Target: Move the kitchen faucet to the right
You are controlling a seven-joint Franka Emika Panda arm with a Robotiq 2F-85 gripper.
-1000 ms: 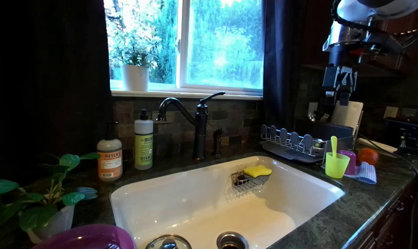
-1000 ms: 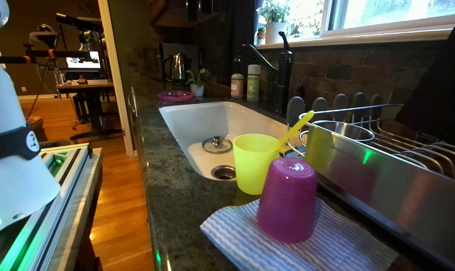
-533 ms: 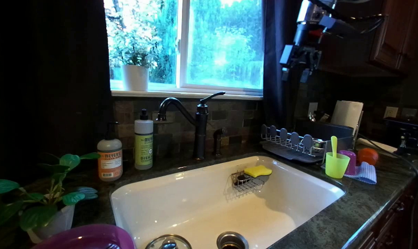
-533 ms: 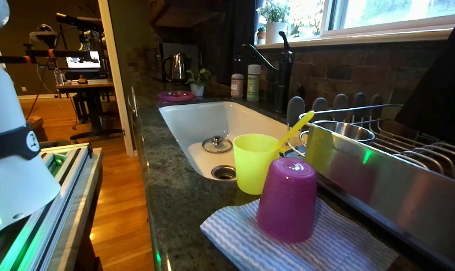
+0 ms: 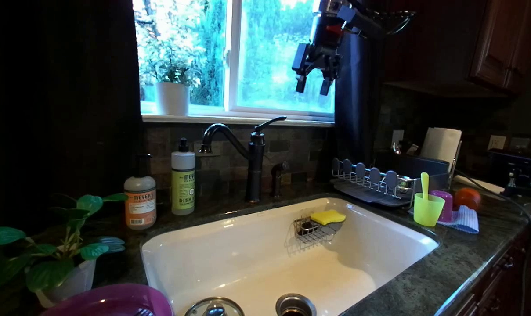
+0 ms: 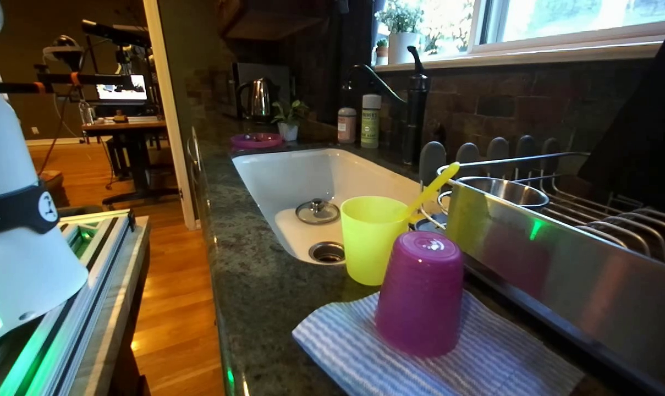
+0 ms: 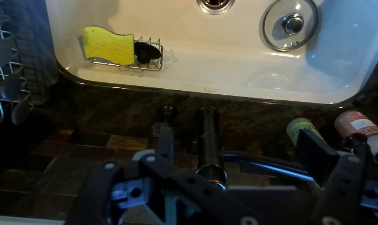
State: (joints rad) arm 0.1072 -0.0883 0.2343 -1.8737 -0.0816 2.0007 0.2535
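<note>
My pincer (image 5: 312, 87) points downward, its fingers (image 7: 166, 143) set well apart. In an exterior view it hangs above the faucet (image 5: 255, 171) and to the right of it, separated from the lever (image 5: 270, 124) by a visible gap, and is seen against the window (image 5: 278, 66). In the wrist view the stem (image 7: 208, 137) of the faucet appears between my fingers, and my pincer covers part of the faucet. The faucet stands upright on the counter (image 5: 463, 259), behind the back rim of the sink (image 5: 247, 254). In an exterior view its spout (image 5: 219, 128) arches to the left, toward the green bottle (image 5: 183, 188), and its lever tilts up to the right. The sprayer (image 5: 276, 180) stands just beside the stem. Farther left stands the orange bottle (image 5: 140, 204). On the sink's back wall a caddy (image 5: 313, 239) carries the sponge (image 5: 328, 217). A lid (image 7: 290, 25) lies on the sink floor near the drain (image 6: 328, 252). To the right of the faucet is the dish rack (image 5: 374, 176); near it are the lime cup (image 6: 368, 242), upright, and the purple cup (image 6: 420, 297), inverted on a cloth (image 6: 354, 341). At the far left are the counter plant (image 5: 50, 272) and the plate (image 6: 257, 144).
</note>
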